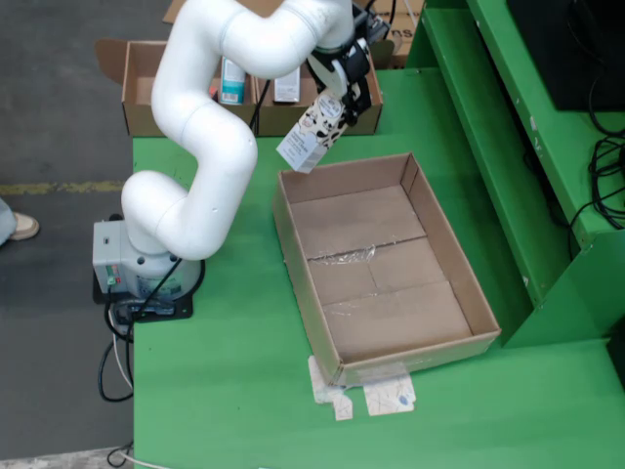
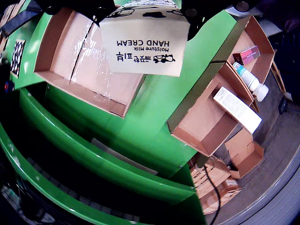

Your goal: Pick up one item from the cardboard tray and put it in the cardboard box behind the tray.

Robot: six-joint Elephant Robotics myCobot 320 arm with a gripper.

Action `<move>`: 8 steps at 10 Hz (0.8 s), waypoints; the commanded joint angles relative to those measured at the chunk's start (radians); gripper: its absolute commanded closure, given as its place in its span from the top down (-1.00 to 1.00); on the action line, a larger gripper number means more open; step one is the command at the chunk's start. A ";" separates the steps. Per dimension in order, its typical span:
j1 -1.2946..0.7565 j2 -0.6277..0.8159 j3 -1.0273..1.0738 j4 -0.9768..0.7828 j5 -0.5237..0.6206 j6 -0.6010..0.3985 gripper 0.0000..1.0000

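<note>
The green table fills most of the fixed view, with grey floor beyond its left edge and a raised green ledge along its right. On it lies the cardboard tray, bare inside but for clear tape across its seams, with open table on its near and left sides. Behind sit the cardboard boxes, holding a bottle, a white carton and a small red-pink box. The white arm arches over the table's far edge. Its gripper is clamped on a hand cream box, held above the green strip between tray and boxes; the wrist view reads "Moisture milk HAND CREAM" with cow drawings.
</note>
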 commanded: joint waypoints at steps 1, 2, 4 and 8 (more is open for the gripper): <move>0.088 0.008 0.026 0.084 -0.031 0.011 -1.00; 0.088 0.008 0.026 0.084 -0.031 0.011 -1.00; 0.139 -0.073 0.026 0.304 -0.081 0.002 -1.00; 0.231 -0.289 0.026 0.917 -0.377 -0.139 -1.00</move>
